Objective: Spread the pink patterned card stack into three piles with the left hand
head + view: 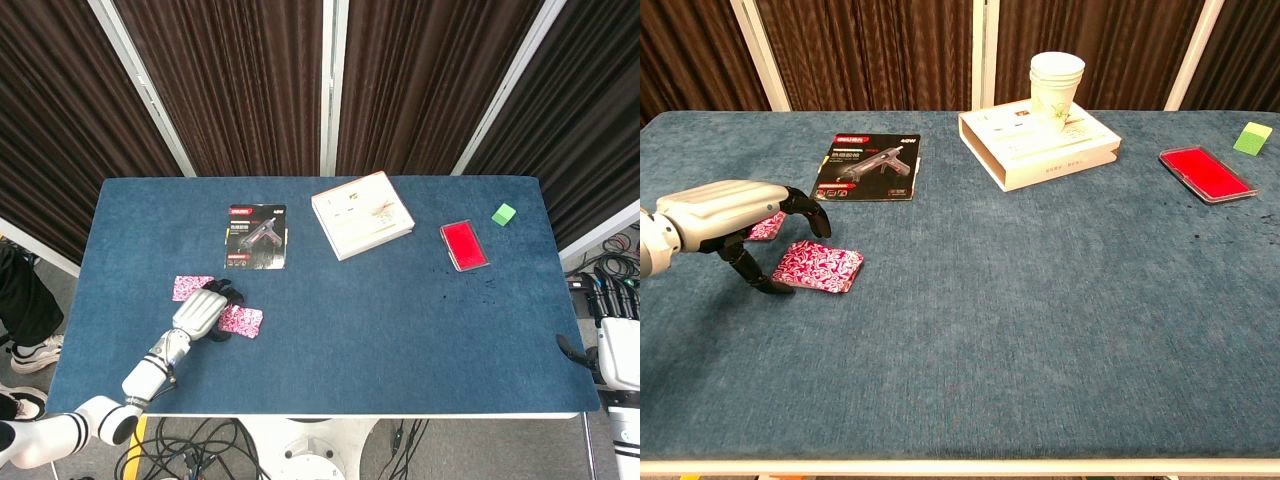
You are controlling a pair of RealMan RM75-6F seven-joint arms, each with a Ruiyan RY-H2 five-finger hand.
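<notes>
Two pink card piles with a white swirl pattern lie flat on the blue table near its front-left corner. The nearer pile (820, 267) (240, 320) is a thin rectangular stack, turned slightly askew to the table edge, its top face fully in sight in the chest view. The farther pile (764, 226) (191, 287) lies just behind and to the left of it, apart from it; in the chest view it is partly hidden, so only its right part shows. In the head view it shows as a small pink rectangle. How many cards each holds cannot be told.
</notes>
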